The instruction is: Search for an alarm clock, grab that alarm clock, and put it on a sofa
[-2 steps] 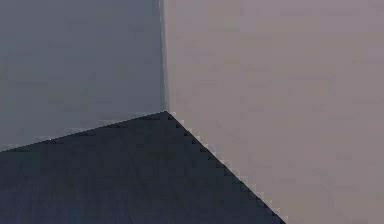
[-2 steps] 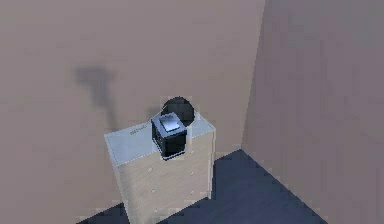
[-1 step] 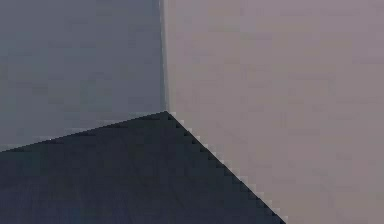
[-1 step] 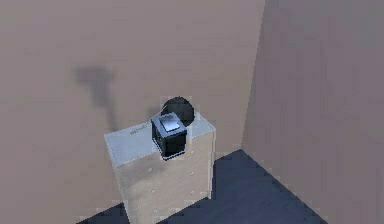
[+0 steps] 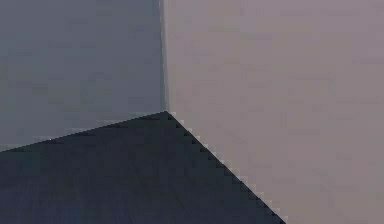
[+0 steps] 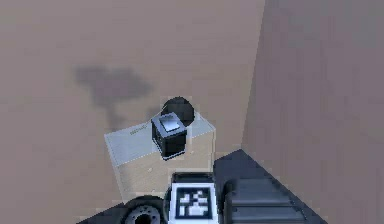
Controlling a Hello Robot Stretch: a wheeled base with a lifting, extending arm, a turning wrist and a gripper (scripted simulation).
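Nearest, at the arm side view's bottom edge, sits a white marker [image 6: 197,200] with black marks. The dark arm [image 6: 262,198] is to its right and the gripper [image 6: 141,212], a dark rounded body, to its left. I cannot make out its far end, so I cannot tell whether the fingers are spread or pressed together, nor whether they hold anything. Just beyond is a small dark block [image 6: 170,135] with a pale top face, perhaps the alarm clock. It appears to sit on a pale box [image 6: 130,155], toward the box's right end. A dark round shape [image 6: 180,105] shows just behind the block. The box stands against a beige wall [image 6: 90,50], which meets a side wall [image 6: 320,90] at a corner to the right. In the forward view a grey wall [image 5: 70,60] and a pinkish wall [image 5: 290,90] meet in a corner above dark floor [image 5: 120,180].
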